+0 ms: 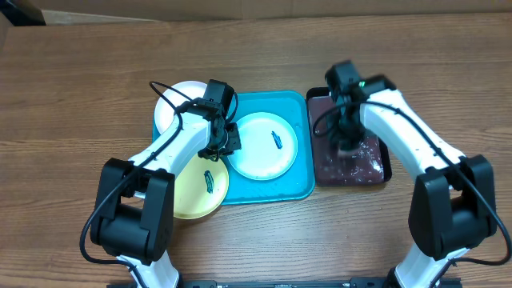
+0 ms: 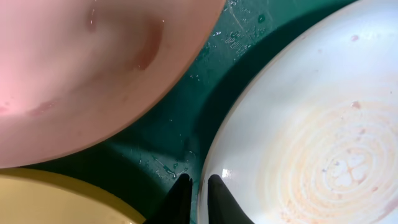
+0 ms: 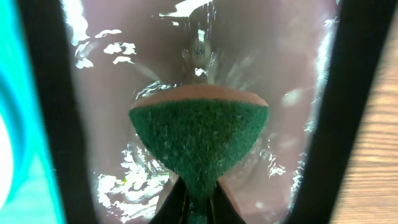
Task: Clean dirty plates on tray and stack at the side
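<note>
1. Mint plate (image 1: 262, 146) lies inside the tray (image 1: 298, 182), with a dark smear on it.
2. White plate (image 1: 172, 112) overlaps the tray's far-left corner, and the yellow-green plate (image 1: 200, 188) overlaps its near-left corner.
3. Left gripper (image 2: 198, 183), nearly closed, pinches the mint plate's rim over the tray's left half.
4. Right gripper (image 3: 198, 200), just right of the tray, is clamped on a green sponge (image 3: 199, 143) over the black tray (image 1: 387, 164).
</note>
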Tool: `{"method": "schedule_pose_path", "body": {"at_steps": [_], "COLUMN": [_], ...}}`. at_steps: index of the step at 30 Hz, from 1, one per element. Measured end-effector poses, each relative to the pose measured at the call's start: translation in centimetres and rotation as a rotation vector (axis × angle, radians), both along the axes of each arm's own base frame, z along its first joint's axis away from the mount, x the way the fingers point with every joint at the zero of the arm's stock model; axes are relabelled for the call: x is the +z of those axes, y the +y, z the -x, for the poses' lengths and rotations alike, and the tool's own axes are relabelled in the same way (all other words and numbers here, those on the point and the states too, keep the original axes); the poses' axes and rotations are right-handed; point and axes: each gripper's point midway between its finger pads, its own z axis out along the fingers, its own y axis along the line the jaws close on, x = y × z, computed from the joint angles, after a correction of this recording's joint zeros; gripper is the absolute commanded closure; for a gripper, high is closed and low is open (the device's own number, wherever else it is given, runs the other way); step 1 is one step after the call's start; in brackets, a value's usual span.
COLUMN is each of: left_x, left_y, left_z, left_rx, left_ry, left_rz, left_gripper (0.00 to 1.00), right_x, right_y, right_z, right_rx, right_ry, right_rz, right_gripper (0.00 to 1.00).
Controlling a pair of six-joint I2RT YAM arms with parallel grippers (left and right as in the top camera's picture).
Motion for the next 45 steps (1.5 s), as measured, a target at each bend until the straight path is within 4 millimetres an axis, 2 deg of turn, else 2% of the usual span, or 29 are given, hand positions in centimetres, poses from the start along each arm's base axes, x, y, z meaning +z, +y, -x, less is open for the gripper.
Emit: {"method": "schedule_pose_path", "body": {"at_steps": [2, 4, 8, 10, 14, 18, 23, 27, 30, 32, 34, 38, 40, 41, 45], "left_x": [0.0, 0.0, 0.0, 0.0, 0.0, 0.0, 0.0, 0.0, 0.0, 0.0, 0.1, 0.1, 0.1, 0.1, 0.1], "left_y": [0.0, 0.0, 0.0, 0.0, 0.0, 0.0, 0.0, -0.1, -0.1, -0.1, -0.1, -0.3, -0.4, -0.4, -0.5], "left_z": [0.0, 0.0, 0.0, 0.0, -0.1, -0.1, -0.1, -0.2, -0.2, -0.2, -0.3, -0.4, -0.5, -0.4, -0.4], "left_rx": [0.0, 0.0, 0.0, 0.0, 0.0, 0.0, 0.0, 0.0, 0.0, 0.0, 0.0, -0.001, -0.002, -0.002, -0.003], "left_ry": [-0.001, -0.002, -0.002, -0.002, -0.002, -0.005, -0.006, -0.007, -0.008, -0.009, -0.012, -0.016, -0.018, -0.017, -0.015], "left_rz": [0.0, 0.0, 0.0, 0.0, 0.0, 0.002, 0.002, 0.002, 0.002, 0.003, 0.004, 0.013, 0.018, 0.021, 0.024], "left_gripper": [0.87, 0.87, 0.88, 0.96, 0.96, 0.96, 0.96, 0.96, 0.96, 0.96, 0.96, 0.96, 0.96, 0.96, 0.95], "right_x": [1.7, 1.9, 1.1, 0.2, -0.5, 0.7, 1.9, -0.3, -1.8, -1.8, -0.8, 3.5, 6.5, 7.4, 9.6], "right_y": [0.3, 0.4, 0.3, 0.3, 0.0, -0.3, 0.2, 0.4, 0.0, -0.5, -0.9, -0.1, 1.7, 2.8, 7.4], "right_z": [-1.0, -1.2, -1.0, -0.8, 0.1, 0.8, -0.6, -1.2, -0.1, 0.5, 0.6, -1.7, -3.8, -4.3, -5.5], "right_rx": [0.0, 0.0, 0.0, -0.001, -0.001, 0.0, -0.001, -0.001, -0.007, -0.018, -0.032, -0.047, -0.03, -0.018, 0.053], "right_ry": [-0.033, -0.04, -0.035, -0.033, 0.0, 0.038, -0.014, -0.053, -0.022, 0.007, 0.027, -0.029, -0.104, -0.122, -0.168], "right_rz": [-0.01, -0.012, -0.011, -0.01, 0.0, 0.012, -0.005, -0.018, -0.009, -0.001, -0.006, -0.089, -0.189, -0.247, -0.485], "right_gripper": [0.96, 0.96, 0.96, 0.96, 0.96, 0.96, 0.96, 0.96, 0.96, 0.96, 0.96, 0.96, 0.96, 0.96, 0.96]}}
